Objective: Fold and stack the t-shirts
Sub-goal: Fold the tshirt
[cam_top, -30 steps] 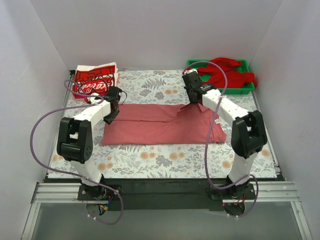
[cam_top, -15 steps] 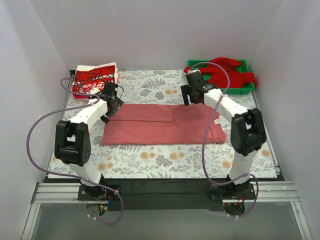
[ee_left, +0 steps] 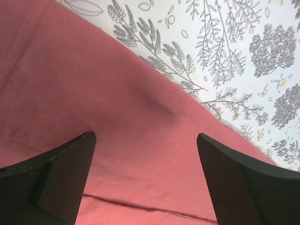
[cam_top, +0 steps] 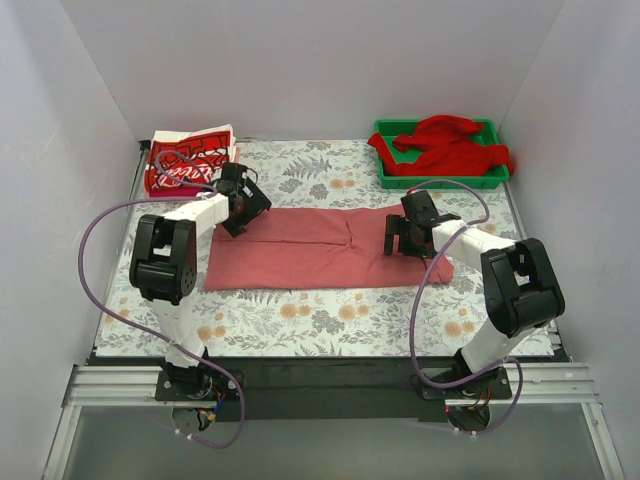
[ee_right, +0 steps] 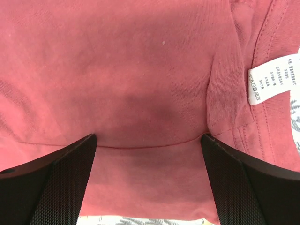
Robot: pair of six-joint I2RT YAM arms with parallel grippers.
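Observation:
A salmon-pink t-shirt (cam_top: 320, 250) lies flat on the floral tablecloth, folded into a long strip. My left gripper (cam_top: 247, 207) hovers open over its far left corner; in the left wrist view its jaws (ee_left: 145, 178) stand wide apart above the pink cloth (ee_left: 93, 93), holding nothing. My right gripper (cam_top: 404, 236) is open over the shirt's right end; the right wrist view shows pink cloth (ee_right: 140, 70) and a folded edge between its jaws (ee_right: 149, 183). A bright red t-shirt (cam_top: 445, 145) is heaped in the tray. Folded red-and-white printed t-shirts (cam_top: 190, 160) are stacked at the far left.
The green tray (cam_top: 440, 183) stands at the far right corner. White walls close in the table on three sides. A white care label (ee_right: 274, 77) shows at the shirt's right end. Floral tablecloth (cam_top: 330, 320) lies bare in front of the shirt.
Both grippers opened and let go of the pink shirt's far edge, which now lies flat. The right arm swung toward me over the shirt's right end; the left shifted slightly right.

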